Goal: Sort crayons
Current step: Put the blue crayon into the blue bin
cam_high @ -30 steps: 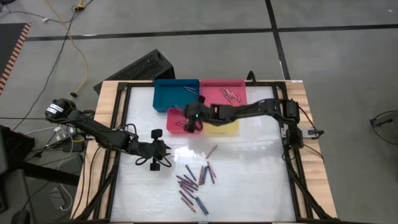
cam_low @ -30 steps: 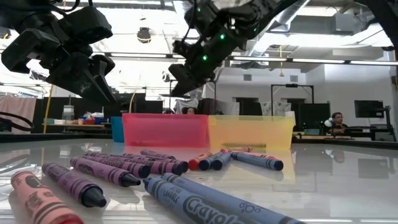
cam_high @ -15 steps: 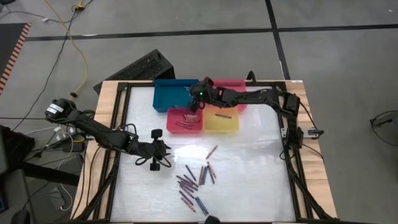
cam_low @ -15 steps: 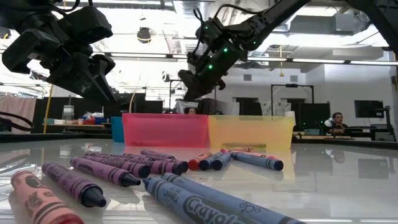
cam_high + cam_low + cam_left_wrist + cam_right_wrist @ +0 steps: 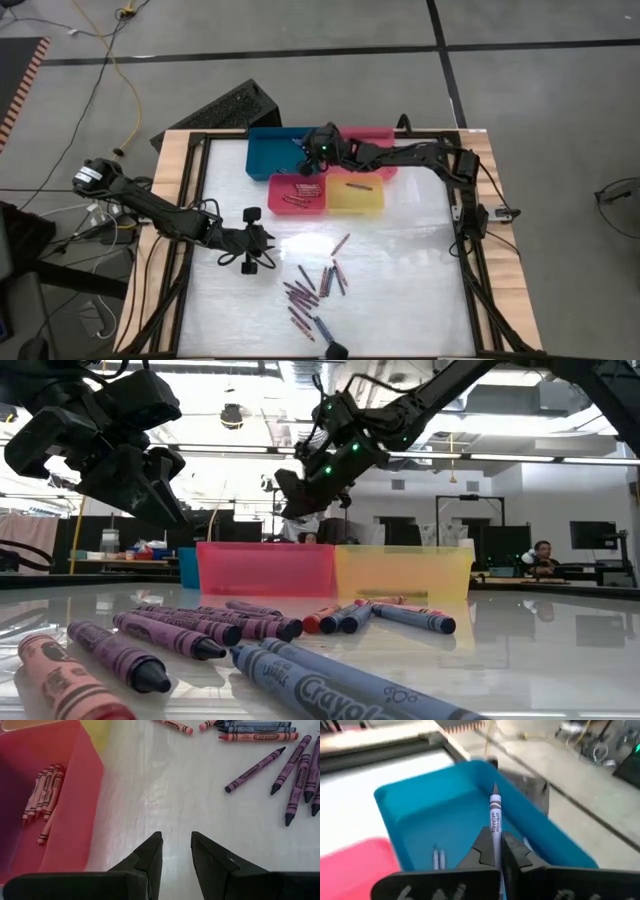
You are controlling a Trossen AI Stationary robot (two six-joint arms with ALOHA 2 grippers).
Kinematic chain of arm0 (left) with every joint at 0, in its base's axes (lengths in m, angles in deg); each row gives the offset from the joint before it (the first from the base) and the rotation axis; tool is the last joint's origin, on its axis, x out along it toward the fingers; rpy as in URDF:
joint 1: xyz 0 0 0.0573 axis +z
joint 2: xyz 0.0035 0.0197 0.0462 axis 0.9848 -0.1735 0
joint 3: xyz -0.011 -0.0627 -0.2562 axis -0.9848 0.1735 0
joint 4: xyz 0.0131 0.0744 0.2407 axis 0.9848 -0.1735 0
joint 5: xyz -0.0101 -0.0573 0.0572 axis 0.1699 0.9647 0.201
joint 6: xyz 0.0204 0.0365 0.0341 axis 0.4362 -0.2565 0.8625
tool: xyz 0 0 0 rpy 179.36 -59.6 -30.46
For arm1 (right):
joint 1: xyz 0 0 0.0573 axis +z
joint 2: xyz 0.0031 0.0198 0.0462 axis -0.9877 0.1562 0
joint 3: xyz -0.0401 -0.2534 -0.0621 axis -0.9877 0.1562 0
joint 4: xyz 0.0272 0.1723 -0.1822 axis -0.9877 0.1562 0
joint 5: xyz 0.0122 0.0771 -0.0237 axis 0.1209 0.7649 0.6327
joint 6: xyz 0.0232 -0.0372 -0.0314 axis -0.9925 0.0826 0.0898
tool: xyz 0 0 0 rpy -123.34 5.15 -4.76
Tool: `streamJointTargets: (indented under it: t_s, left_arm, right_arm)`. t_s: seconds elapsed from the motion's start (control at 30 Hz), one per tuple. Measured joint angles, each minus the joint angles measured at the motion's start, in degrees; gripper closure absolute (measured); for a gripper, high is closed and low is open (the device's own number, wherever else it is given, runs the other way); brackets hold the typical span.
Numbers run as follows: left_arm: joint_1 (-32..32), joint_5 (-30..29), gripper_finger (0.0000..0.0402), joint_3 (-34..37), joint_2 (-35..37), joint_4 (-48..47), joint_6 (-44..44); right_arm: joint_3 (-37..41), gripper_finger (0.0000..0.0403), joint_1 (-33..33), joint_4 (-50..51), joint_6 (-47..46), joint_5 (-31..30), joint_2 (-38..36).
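Over the right end of the blue tray (image 5: 272, 150) hangs my right gripper (image 5: 310, 160), shut on a blue crayon (image 5: 494, 812). A few crayons (image 5: 437, 857) lie on that tray's floor. Loose crayons (image 5: 315, 288), purple, blue and red, lie scattered on the white table near its front edge. My left gripper (image 5: 176, 845) stands open over the table left of that pile, nothing between its fingers. The red tray (image 5: 75, 800) beside it holds several red crayons (image 5: 44, 794). My right gripper pinches the blue crayon's rear part (image 5: 494, 831) between its two fingers, which lie along the crayon. The front half with its tip (image 5: 494, 787) sticks out past the fingertips. The fingers come from the table's right, slanting down. The crayon is lifted clear above the blue tray.
Four trays stand together at the far side: blue, pink (image 5: 372, 140), red (image 5: 297, 195) and yellow (image 5: 356, 197). The pink one holds several crayons. Bare white table lies between the trays and the loose pile. A black frame (image 5: 190, 200) borders the table.
My right gripper has gone from above the red tray toward the table's far edge, carrying the crayon, and now hangs over the blue tray. It has rolled a little on the way.
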State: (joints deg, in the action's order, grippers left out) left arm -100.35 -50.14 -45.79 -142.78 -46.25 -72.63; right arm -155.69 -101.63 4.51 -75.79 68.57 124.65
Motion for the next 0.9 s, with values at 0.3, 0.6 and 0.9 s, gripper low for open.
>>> streamJointTargets:
  t_s: [0.3,0.6,0.9]
  left_arm:
    - [-0.20,0.17,0.0307,0.45,0.00,1.09,-0.04]
    - [-0.22,0.55,0.0307,3.39,0.00,3.99,-2.60]
    - [-0.22,0.73,0.0307,3.39,0.00,4.46,-3.67]
  right_arm:
    - [0.10,0.0391,-0.89,-4.22,-0.27,0.04,3.67]
    - [0.10,0.0391,-0.86,-3.81,-1.96,0.04,6.65]
    - [0.07,0.0362,-0.75,-3.04,-3.19,0.98,6.60]
